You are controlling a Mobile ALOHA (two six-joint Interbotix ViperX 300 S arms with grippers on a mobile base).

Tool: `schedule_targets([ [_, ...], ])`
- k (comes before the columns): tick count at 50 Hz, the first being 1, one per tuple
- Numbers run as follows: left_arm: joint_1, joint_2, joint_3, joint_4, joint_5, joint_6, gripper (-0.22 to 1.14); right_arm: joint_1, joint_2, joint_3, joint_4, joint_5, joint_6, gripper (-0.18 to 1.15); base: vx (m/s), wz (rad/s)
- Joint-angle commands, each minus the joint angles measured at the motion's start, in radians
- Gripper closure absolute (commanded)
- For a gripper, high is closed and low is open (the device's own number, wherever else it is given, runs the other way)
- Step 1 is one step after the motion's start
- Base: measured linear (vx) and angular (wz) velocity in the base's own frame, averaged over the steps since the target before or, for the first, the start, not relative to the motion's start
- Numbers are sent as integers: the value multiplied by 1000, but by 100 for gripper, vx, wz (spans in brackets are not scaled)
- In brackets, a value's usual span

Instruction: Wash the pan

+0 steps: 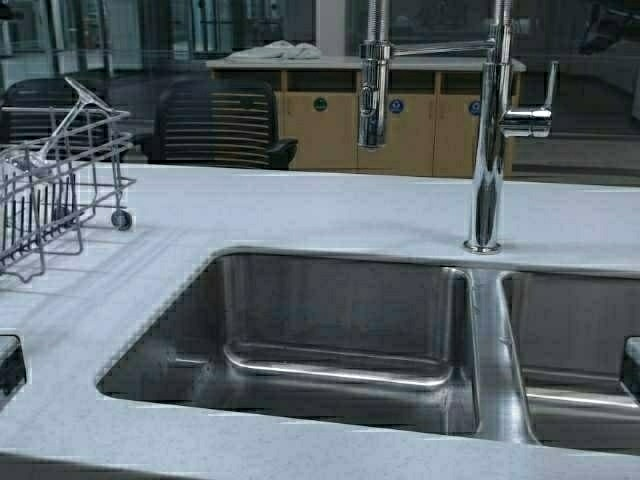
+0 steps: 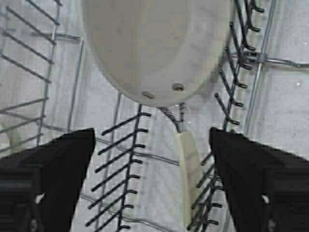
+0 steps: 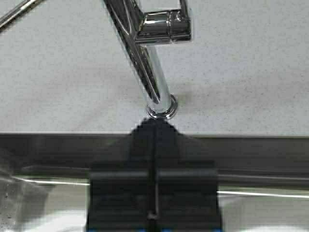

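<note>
Two grippers: our left gripper (image 2: 152, 169) spread over the pan (image 2: 154, 48) in the rack (image 2: 120, 159); our right gripper (image 3: 153, 145) clenched empty near the faucet (image 3: 149, 72).

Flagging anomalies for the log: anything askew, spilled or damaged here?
Nothing stands out. The pan sits in the wire rack, handle toward the open left end effector. The sink looks empty; the shut right end effector points at the faucet.
</note>
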Motion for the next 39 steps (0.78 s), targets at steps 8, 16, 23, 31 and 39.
schedule_targets([
  [8,-3,-144,-40,-12,-2,0,-9,2,-3,-12,0,-9,-3,92,0,0],
  [16,-23,-227,-48,-12,0,3,-9,2,3,-14,0,-8,-3,92,0,0],
  [23,-23,-267,-60,-12,3,5,-9,2,3,-12,0,-8,-3,92,0,0],
  [31,-25,-253,-55,-12,5,9,-9,2,3,-14,0,-9,-3,92,0,0],
  [39,-25,-229,-46,-14,5,9,-9,2,3,-12,0,-8,-3,92,0,0],
])
